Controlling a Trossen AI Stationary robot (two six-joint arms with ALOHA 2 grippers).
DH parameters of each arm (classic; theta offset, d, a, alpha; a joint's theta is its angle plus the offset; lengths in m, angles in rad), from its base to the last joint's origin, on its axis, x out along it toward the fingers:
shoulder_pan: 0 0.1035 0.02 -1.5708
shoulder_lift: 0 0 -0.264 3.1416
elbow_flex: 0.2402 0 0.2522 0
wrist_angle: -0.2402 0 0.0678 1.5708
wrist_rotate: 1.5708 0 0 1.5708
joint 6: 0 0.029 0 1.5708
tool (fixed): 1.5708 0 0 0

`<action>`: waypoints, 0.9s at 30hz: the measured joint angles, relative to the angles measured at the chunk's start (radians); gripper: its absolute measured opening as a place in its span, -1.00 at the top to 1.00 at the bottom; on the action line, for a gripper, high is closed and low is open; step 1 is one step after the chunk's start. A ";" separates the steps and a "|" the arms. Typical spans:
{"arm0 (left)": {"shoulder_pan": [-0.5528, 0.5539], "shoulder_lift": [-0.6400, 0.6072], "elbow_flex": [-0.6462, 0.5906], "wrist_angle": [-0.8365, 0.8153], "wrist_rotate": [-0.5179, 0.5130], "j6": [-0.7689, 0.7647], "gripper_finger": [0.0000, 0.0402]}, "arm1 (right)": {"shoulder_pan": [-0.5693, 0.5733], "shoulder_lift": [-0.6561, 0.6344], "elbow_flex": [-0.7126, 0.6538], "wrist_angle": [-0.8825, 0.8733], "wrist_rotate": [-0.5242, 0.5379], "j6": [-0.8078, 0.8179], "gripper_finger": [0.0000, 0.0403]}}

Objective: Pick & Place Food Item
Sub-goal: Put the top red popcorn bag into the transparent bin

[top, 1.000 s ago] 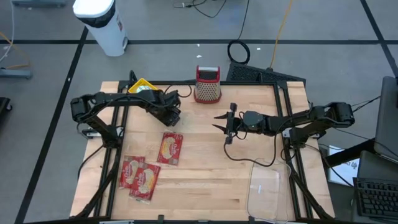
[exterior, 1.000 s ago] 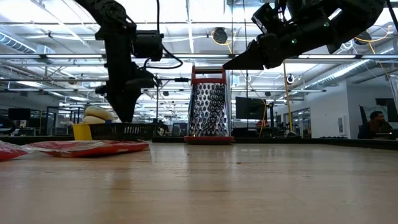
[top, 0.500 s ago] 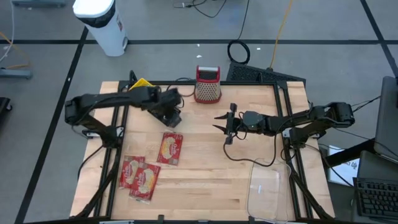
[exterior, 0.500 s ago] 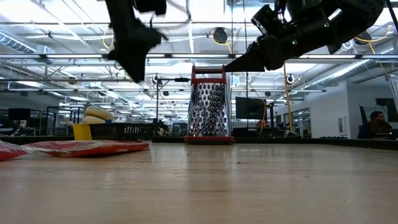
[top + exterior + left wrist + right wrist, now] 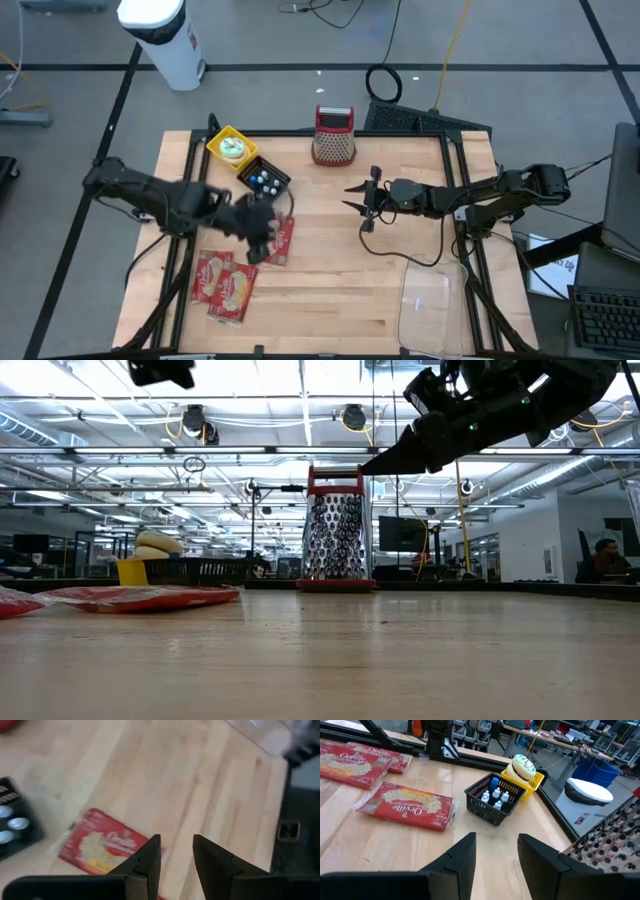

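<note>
Hovering over the flat red popcorn packet (image 5: 277, 238) near the wooden table's (image 5: 400, 280) middle: left gripper (image 5: 172, 857), empty, narrow gap between fingers. Best lowered squarely onto the packet's edge, widened first, then pinched. Waiting farther right, above bare wood: right gripper (image 5: 495, 850), partly parted, holding nothing.

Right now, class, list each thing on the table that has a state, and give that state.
Left gripper: open, empty, above a popcorn packet.
Right gripper: open, empty, raised.
Grater: upright.
Black basket: holding small bottles.
Clear container: empty.
</note>
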 joint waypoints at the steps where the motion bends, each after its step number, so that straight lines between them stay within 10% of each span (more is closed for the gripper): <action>1: -0.030 0.011 -0.006 0.011 -0.014 -0.004 0.43 | 0.000 0.000 0.000 -0.002 0.000 0.000 0.32; 12: -0.120 0.179 -0.246 0.013 -0.120 -0.333 0.26 | 0.001 0.000 0.000 -0.023 0.000 -0.004 0.32; 27: -0.124 0.479 -0.332 0.378 -0.075 -0.158 -0.38 | 0.003 0.000 0.000 -0.017 0.000 -0.075 0.32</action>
